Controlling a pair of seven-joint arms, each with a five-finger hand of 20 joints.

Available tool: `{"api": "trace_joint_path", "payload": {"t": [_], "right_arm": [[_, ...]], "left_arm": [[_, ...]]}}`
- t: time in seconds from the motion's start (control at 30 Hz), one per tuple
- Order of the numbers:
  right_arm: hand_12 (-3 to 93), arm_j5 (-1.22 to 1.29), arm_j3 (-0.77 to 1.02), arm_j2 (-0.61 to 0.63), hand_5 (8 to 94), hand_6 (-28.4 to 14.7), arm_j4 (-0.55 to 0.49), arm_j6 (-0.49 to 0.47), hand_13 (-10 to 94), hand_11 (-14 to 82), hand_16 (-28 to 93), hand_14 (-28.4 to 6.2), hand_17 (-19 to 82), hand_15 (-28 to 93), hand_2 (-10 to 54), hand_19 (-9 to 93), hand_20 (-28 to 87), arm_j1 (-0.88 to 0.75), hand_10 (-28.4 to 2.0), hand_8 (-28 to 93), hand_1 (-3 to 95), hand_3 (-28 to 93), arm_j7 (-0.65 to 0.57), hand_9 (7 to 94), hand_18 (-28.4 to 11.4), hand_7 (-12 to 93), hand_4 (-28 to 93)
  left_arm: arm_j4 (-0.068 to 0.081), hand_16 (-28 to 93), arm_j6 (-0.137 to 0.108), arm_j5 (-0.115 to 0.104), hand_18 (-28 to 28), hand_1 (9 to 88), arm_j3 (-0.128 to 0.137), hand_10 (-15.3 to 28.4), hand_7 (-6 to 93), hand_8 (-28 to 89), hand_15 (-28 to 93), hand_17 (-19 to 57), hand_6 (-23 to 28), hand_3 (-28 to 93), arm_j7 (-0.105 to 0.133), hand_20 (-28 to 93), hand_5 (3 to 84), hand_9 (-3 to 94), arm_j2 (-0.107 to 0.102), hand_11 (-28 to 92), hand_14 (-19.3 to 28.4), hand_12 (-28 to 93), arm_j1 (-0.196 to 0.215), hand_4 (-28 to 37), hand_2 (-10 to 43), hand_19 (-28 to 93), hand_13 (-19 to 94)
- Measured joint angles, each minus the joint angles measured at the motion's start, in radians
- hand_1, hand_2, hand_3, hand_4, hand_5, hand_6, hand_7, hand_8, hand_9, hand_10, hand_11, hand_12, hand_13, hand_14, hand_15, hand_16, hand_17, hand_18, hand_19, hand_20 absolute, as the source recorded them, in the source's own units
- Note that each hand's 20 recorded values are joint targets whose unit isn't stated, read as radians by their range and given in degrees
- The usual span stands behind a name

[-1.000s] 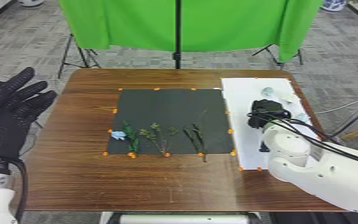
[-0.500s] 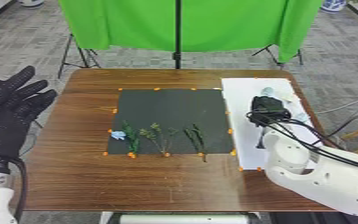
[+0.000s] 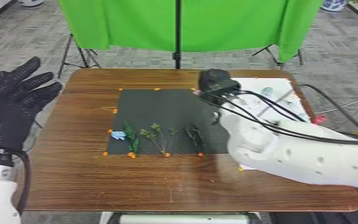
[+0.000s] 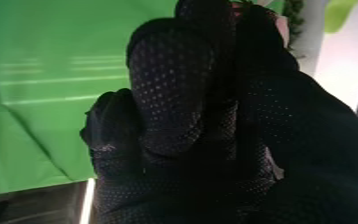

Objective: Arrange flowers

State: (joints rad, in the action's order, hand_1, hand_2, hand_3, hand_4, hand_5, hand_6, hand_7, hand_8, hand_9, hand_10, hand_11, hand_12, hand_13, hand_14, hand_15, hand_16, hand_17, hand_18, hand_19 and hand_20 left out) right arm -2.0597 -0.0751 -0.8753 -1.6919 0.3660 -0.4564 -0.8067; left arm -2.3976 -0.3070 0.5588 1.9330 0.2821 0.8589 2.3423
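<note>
Facing a green cloth (image 3: 246,27) and a black pole (image 3: 178,32) beyond the far side of the brown table (image 3: 113,185), above grey carpet (image 3: 33,47). Looking down on a dark mat (image 3: 162,112) with orange markers (image 3: 132,155) around its border, and on a white sheet (image 3: 251,84) just beside it on the right. Seeing on the mat, from left to right, a pale blue flower (image 3: 118,135) at the left edge, a leafy green stem (image 3: 130,139), a branching sprig (image 3: 156,135) and a thin dark twig (image 3: 193,136). Seeing also a pale blue piece (image 3: 267,91) on the sheet and a small red-pink thing (image 3: 318,119) close to the table's right side.

Holding the left hand (image 3: 5,107) up beyond the table's left edge, spreading its fingers apart. Moving the right hand (image 3: 214,80) above the mat's far right corner, near the sheet. Pressing the thumb (image 4: 273,95) of the right hand (image 4: 175,100) against its fingers (image 4: 171,75) in the wrist view, clamping down on a pinkish thing (image 4: 283,30), partly hidden at the tips, and showing dark green foliage (image 4: 294,12) just past the thumb.
</note>
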Motion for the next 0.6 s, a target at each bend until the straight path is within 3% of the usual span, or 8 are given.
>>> {"api": "trace_joint_path", "payload": {"t": [0.1, 0.2, 0.4, 0.5, 0.6], "right_arm": [[31.4, 0.020, 0.000, -0.107, 84.9, 3.3, 0.064, -0.004, 86, 17.0, 21, -2.4, 49, 58, -9.5, 93, 34, 0.019, -6.3, 3, 55.2, 70, -0.003, 93.7, -16.8, 21, -28], [31.3, 0.073, -0.023, -0.191, 84.9, 3.3, 0.090, -0.008, 86, 17.5, 21, -2.4, 49, 58, -9.5, 93, 35, 0.043, -6.4, 3, 55.2, 70, -0.014, 93.7, -16.7, 21, -28], [30.8, 0.132, -0.088, -0.313, 84.6, 3.4, 0.100, -0.015, 86, 18.9, 21, -2.5, 49, 59, -9.5, 93, 36, 0.080, -6.4, 3, 54.9, 69, -0.045, 93.7, -16.9, 21, -28], [30.3, 0.139, -0.105, -0.357, 84.6, 3.3, 0.111, -0.016, 86, 19.7, 21, -2.6, 49, 59, -9.5, 93, 37, 0.087, -6.5, 3, 54.8, 69, -0.064, 93.7, -17.0, 21, -28], [30.0, 0.158, -0.128, -0.391, 84.5, 3.3, 0.124, -0.016, 86, 20.4, 21, -2.7, 49, 59, -9.5, 93, 37, 0.099, -6.7, 3, 54.3, 69, -0.088, 93.7, -17.2, 21, -28]], "left_arm": [[0.013, -10, 0.004, 0.000, 23.6, 20.5, -0.023, 19.4, 10.7, -8, 51, -7.1, 10.2, 77, -0.001, 7, 37.4, 32.2, -0.011, 24, 27.1, 10, -0.042, -28.3, 7.7, 60, 25], [0.019, -10, 0.009, 0.000, 23.6, 20.5, -0.030, 19.4, 10.8, -8, 51, -7.1, 10.2, 77, 0.004, 7, 37.3, 32.3, -0.025, 25, 27.1, 10, -0.068, -28.3, 7.7, 60, 25], [0.024, -10, 0.012, -0.003, 23.7, 20.5, -0.038, 19.5, 10.8, -8, 51, -7.0, 10.2, 77, 0.046, 7, 37.4, 32.4, -0.049, 25, 27.1, 10, -0.085, -28.3, 7.7, 61, 25], [0.032, -10, 0.013, -0.004, 23.8, 20.5, -0.061, 19.4, 10.9, -8, 52, -7.0, 10.1, 77, 0.062, 7, 37.3, 32.3, -0.061, 24, 27.1, 10, -0.110, -28.3, 7.7, 61, 25], [0.043, -10, 0.018, -0.004, 23.8, 20.5, -0.089, 19.4, 10.9, -8, 52, -7.0, 10.1, 77, 0.063, 7, 37.3, 32.3, -0.076, 24, 27.1, 10, -0.152, -28.3, 7.7, 61, 25]]}}
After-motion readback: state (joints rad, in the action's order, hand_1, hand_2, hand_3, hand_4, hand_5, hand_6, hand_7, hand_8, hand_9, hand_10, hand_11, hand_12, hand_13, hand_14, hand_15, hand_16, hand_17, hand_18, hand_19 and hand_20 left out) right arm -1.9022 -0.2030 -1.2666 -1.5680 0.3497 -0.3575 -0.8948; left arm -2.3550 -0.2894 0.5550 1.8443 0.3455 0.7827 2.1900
